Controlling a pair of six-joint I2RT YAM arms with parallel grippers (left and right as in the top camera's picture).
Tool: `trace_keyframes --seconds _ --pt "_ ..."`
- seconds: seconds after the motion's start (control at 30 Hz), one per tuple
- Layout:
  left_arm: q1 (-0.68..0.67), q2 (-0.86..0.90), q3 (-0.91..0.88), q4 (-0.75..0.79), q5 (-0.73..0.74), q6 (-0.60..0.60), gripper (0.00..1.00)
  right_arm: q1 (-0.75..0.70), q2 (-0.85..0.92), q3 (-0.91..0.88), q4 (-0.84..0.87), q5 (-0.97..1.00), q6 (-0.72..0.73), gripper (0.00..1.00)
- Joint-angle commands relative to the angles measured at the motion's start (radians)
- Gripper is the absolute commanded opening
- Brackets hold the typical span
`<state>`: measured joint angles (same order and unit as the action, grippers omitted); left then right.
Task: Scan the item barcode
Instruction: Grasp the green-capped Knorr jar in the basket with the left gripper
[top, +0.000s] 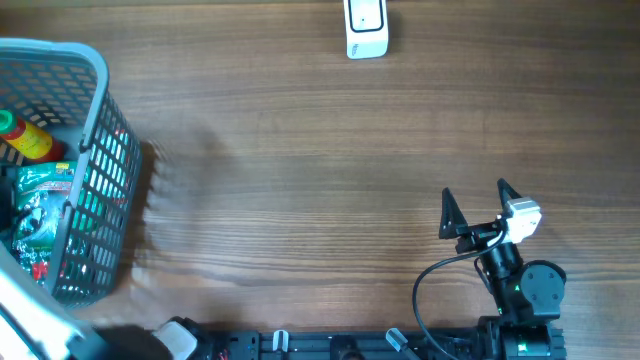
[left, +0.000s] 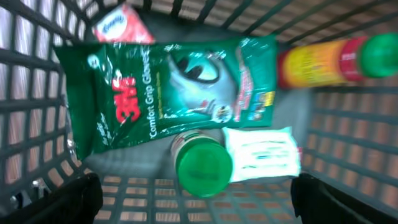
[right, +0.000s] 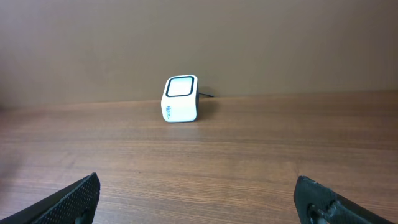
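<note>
The basket (top: 95, 130) is grey. The bag (left: 161, 93) is green with white letters, the jar lid (left: 203, 165) green, the bottle (left: 336, 59) yellow and red. The scanner (top: 366, 28) is white, the table (top: 300, 180) stripy brown.

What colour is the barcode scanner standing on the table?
White, with a dark-edged window on its face; the scanner shows best in the right wrist view.

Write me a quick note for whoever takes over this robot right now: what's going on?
Left gripper: open, empty, over the basket holding a glove pack, green-capped jar and bottle.
Right gripper: open, empty, facing the scanner across the table.
Done: nothing picked or scanned.
To do: pick an item, show its barcode to the scanner.
</note>
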<state>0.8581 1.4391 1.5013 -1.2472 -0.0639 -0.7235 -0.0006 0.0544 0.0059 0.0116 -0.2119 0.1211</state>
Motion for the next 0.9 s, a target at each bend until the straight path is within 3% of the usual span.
trace_keyframes --seconds 0.0,0.23,0.57,0.87 --pt "-0.01 0.123 0.006 -0.031 0.052 -0.019 1.0 0.003 -0.003 -0.001 0.004 0.007 -0.016 1.0" --pt "-0.066 0.33 0.004 -0.044 0.064 0.028 1.0 0.003 -0.003 -0.001 0.004 0.007 -0.016 1.0" --pt "-0.168 0.394 -0.009 -0.033 0.063 0.034 1.0 0.003 -0.003 -0.001 0.004 0.007 -0.016 1.0" --pt "-0.172 0.394 -0.241 0.143 0.063 0.034 1.0 0.003 -0.003 -0.001 0.004 0.007 -0.016 1.0"
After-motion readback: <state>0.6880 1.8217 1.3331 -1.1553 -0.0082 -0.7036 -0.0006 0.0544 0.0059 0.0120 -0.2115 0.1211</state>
